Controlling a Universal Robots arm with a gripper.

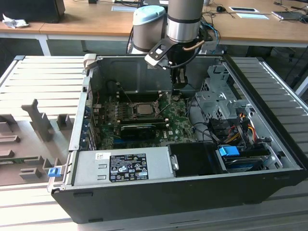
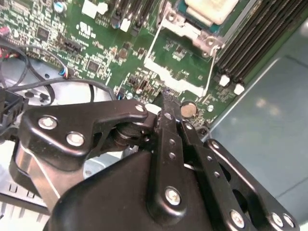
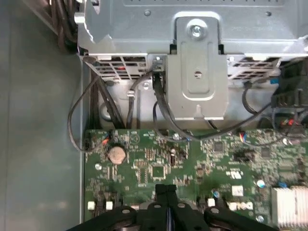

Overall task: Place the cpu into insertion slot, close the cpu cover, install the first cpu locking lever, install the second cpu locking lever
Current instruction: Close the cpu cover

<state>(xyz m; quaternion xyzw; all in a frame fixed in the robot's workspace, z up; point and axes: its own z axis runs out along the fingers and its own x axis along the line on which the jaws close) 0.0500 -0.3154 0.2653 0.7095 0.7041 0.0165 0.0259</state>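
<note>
The silver-grey square cpu [image 1: 143,109] sits in the black-rimmed square insertion slot [image 1: 155,113]. The thin silver cpu cover [image 2: 180,23] appears to be open beside it. This looks like a locking-lever step, which calls for fine aim at thin wire. Just beside the slot, the black claw [image 2: 166,96] hovers, pinched together and empty.

Silver-grey cpu [image 1: 143,109], flat, top up

Silver-grey square cpu [image 2: 208,8]: ahead of the jaws, mostly cut off by the picture's edge.
Black metal gripper [image 3: 166,190]: body behind the jaws cut off.
Silver finned heatsink [image 3: 288,207]: beside the jaws, partly cut off.
</note>
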